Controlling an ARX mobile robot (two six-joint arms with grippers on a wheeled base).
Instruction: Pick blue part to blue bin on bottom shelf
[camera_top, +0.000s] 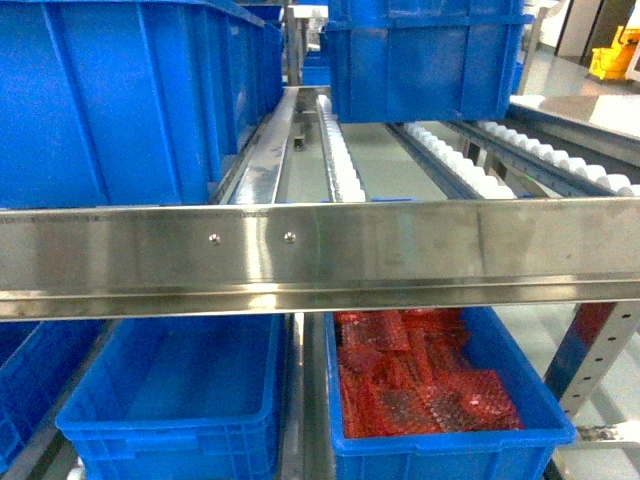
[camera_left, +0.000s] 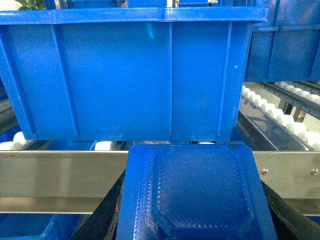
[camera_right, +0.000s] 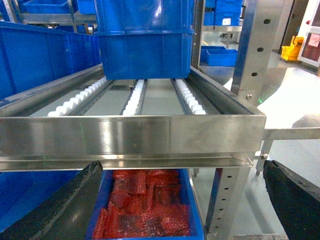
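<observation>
The blue part (camera_left: 200, 190), a flat square piece with a raised octagonal centre, fills the bottom of the left wrist view. My left gripper (camera_left: 197, 220) is shut on it, its black fingers (camera_left: 102, 220) showing at either side. Just beyond it runs an upper shelf's riveted steel front rail (camera_left: 60, 175), with a large blue bin (camera_left: 135, 75) standing on white rollers behind it. The head view shows that rail (camera_top: 250, 250) and the bin (camera_top: 110, 100) at upper left, but neither gripper. My right gripper (camera_right: 175, 205) is open, empty, facing the rack.
Below the rail stand an empty blue bin (camera_top: 170, 400) and a blue bin of red parts (camera_top: 420, 385). Stacked blue bins (camera_top: 430, 60) sit further back on the right roller lane (camera_top: 340, 160). A perforated steel rack post (camera_right: 255, 60) stands at the right.
</observation>
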